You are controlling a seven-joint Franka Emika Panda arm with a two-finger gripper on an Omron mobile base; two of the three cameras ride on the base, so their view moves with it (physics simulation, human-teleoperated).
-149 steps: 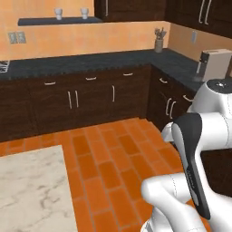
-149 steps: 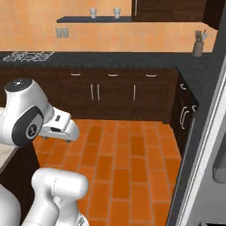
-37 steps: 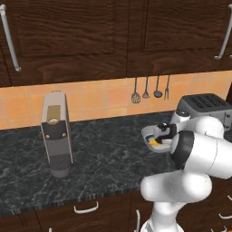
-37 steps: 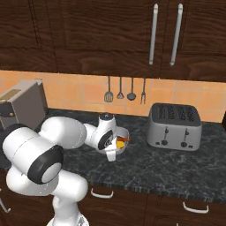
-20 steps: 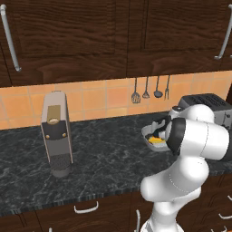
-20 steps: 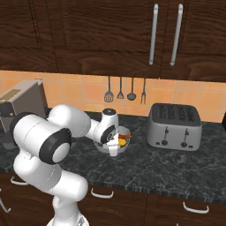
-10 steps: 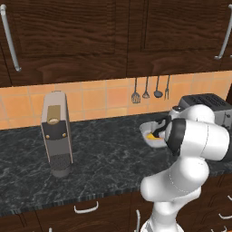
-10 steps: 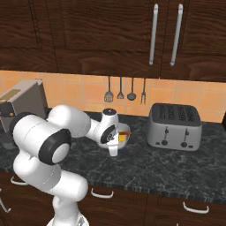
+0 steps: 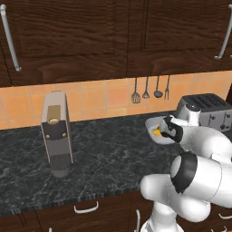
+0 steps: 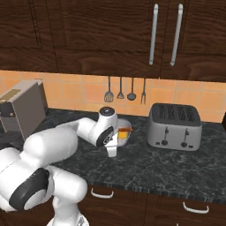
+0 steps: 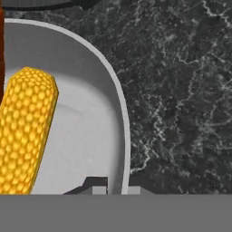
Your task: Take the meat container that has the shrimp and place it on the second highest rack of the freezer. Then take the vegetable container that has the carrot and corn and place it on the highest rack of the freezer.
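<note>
- We've got the fingers (image 11: 111,189) pinched shut on the veg container (image 11: 86,136) rim.
- Stiff, light dish imo; corn (image 11: 25,131) loose inside, so keep it level off the counter (image 11: 181,90).

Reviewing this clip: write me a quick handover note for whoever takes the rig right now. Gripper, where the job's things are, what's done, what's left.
Gripper: shut on the vegetable container, its fingers pinching the rim.
Vegetable container: pale rounded dish holding the corn and an orange piece, seemingly the carrot. It is at the counter beside the toaster; whether it has lifted off is hard to tell.
Meat container, shrimp and freezer: out of these frames, so that first step cannot be confirmed.
Done: grasp on the vegetable container.
Left: carry it to the freezer and set it on the highest rack; check the meat container sits on the second highest.
</note>
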